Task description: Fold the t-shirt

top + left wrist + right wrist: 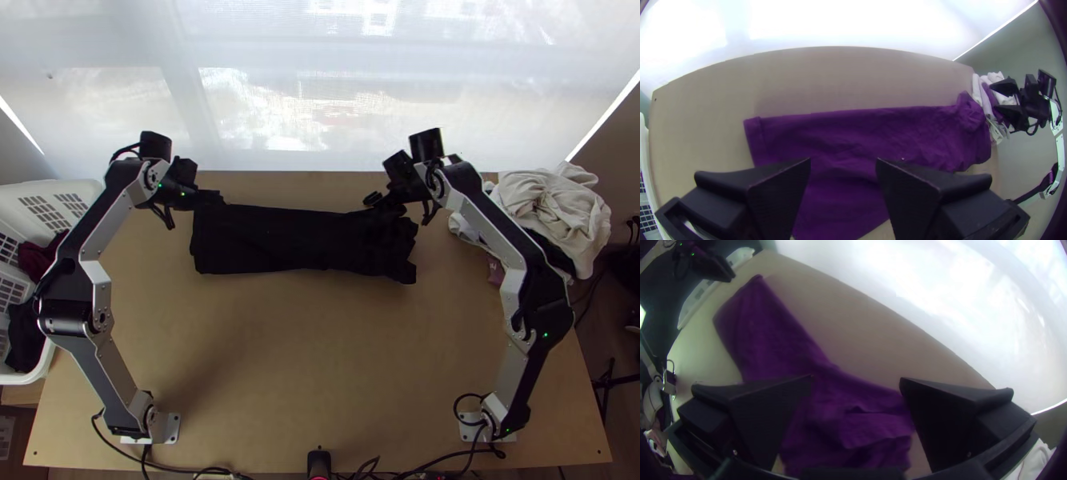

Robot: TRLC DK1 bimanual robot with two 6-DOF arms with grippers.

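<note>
Table (pixel 280 360) of smooth wood with a low sheen. On it, a t-shirt (pixel 296 240) of soft, matt cloth, finely creased. The arms' links (pixel 120 370) look like smooth metal with a satin finish. The left end effector (pixel 221 198) and the right end effector (pixel 386 204) have matt, hard fingers that look like plastic. The laundry basket (pixel 86 189) is smooth plastic; the clothes pile (pixel 552 204) is rumpled, matt cloth. The window covering (pixel 400 120) looks like thin, translucent fabric.

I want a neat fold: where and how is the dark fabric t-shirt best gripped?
Probably by the straight left end of the dark t-shirt, with the left pincer coming in from the left: that edge lies flat, while the right end is rumpled.
</note>
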